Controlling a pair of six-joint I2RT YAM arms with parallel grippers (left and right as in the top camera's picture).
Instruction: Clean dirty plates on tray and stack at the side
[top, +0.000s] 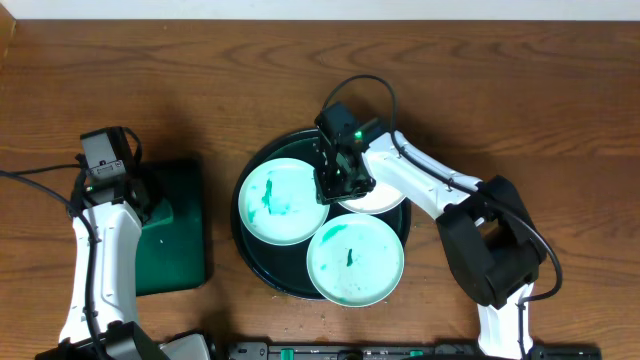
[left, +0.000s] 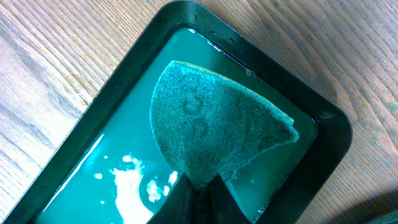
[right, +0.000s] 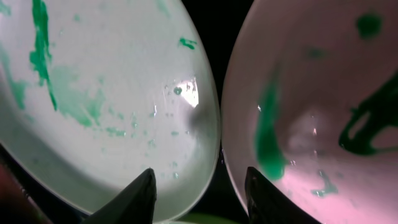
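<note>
**Three soiled plates in round tray; right claw apart above them, left claw pinched on cloth**

All three plates lie inside the tray (top: 262, 264), at mid-table: the left plate (top: 280, 203), the front plate (top: 355, 264) reaching the tray's near rim, and the rear plate (top: 388, 198) (partly hidden under the right arm); each carries teal-green smears; none is stacked on another.

The right gripper (top: 338, 178) sits low over the tray between the left and rear plates; in its wrist view the right gripper (right: 202, 194) has its fingertips spread, gripping nothing, with the dark gap between a whitish plate (right: 106, 93) and a pink-tinted plate (right: 323, 74) lying between them; whether the tips touch either rim cannot be told.

Well apart, at the table's left, the left gripper (top: 150, 203) is over the rectangular tray (top: 185, 255); its wrist view shows the left gripper (left: 198, 190) closed on the lower tip of a green cloth (left: 211, 118) held above teal liquid (left: 93, 180); the wooden table (top: 200, 80) bears both trays.
</note>
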